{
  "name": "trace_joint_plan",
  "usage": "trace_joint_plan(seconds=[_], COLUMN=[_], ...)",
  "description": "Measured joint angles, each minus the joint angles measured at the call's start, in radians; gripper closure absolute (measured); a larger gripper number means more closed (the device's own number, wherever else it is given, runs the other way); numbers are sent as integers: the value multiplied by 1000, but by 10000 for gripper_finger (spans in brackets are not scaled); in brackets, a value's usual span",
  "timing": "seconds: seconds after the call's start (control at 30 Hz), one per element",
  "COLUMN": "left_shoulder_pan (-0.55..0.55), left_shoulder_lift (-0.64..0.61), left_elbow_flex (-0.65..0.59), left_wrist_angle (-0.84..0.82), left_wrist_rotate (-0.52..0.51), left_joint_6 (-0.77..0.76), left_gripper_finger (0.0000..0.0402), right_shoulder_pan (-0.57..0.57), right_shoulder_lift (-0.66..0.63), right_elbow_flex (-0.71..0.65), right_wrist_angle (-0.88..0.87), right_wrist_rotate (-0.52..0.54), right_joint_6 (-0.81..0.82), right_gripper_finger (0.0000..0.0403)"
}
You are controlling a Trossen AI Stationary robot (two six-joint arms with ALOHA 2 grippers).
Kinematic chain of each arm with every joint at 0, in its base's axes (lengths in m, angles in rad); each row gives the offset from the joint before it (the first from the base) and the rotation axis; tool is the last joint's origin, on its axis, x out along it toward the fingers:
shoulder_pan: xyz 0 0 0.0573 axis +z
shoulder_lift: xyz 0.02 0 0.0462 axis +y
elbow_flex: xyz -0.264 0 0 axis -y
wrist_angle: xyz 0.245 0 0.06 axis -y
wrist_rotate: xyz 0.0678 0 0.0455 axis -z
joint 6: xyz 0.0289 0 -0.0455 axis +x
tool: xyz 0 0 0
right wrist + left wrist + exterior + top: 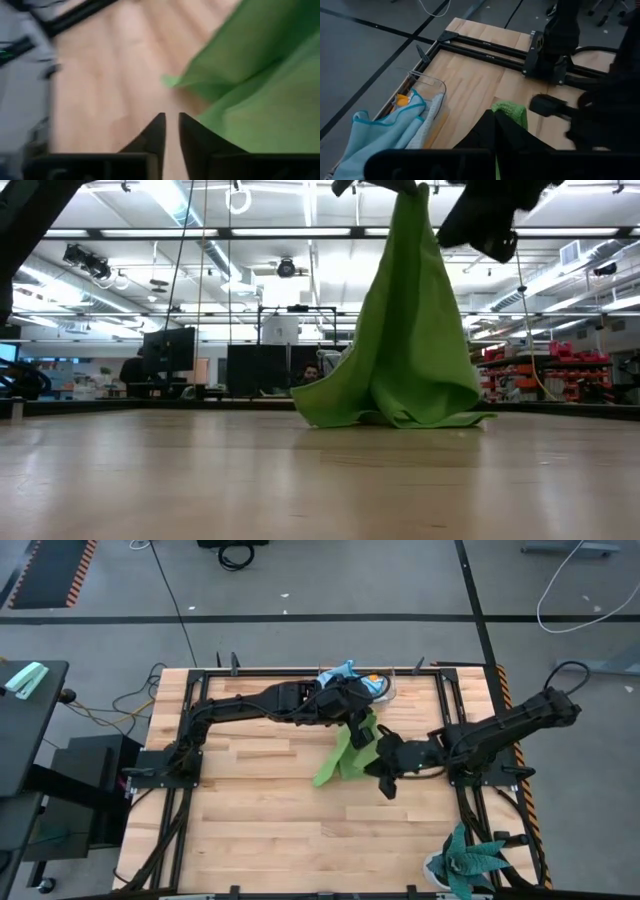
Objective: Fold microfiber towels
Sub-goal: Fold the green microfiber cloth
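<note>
Step in hand: lime green towel (410, 330) is held aloft, pinched in the closed left end effector (358, 720), lower edge draped on the bench (250, 820). Right end effector (170, 131) is nearly closed beside it, empty. Next: a free corner must be caught

Wooden table (260, 830) bears lime green towel (335, 765), clear box (385, 688), teal plant (470, 860).

floor (330, 590): grey concrete | ceiling lights (160, 195): on | monitors (168, 350): dark
</note>
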State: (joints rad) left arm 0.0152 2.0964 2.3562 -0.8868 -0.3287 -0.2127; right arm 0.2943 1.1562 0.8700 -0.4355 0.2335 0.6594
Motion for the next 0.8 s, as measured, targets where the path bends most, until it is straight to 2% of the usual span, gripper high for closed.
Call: trace_joint_plan(seconds=[0.1,0.2,0.47,0.8], left_shoulder_pan=[0,0,0,1], left_shoulder_lift=[0,0,1,2], left_elbow_flex=[0,0,0,0], left_wrist_angle=[11,40,88,90], left_wrist_rotate=[13,40,64,62], left_joint_6=[0,-2,-11,-16], left_gripper_finger=[399,398,399,399], right_shoulder_pan=[-1,-1,-16,10], right_shoulder_lift=[38,88,196,114], right_elbow_flex=[0,0,0,0], right_wrist_angle=[2,13,-43,-315], right_wrist_rotate=[143,254,291,397], right_joint_6=[-43,-142,-142,-46], right_gripper_finger=[383,393,397,400])
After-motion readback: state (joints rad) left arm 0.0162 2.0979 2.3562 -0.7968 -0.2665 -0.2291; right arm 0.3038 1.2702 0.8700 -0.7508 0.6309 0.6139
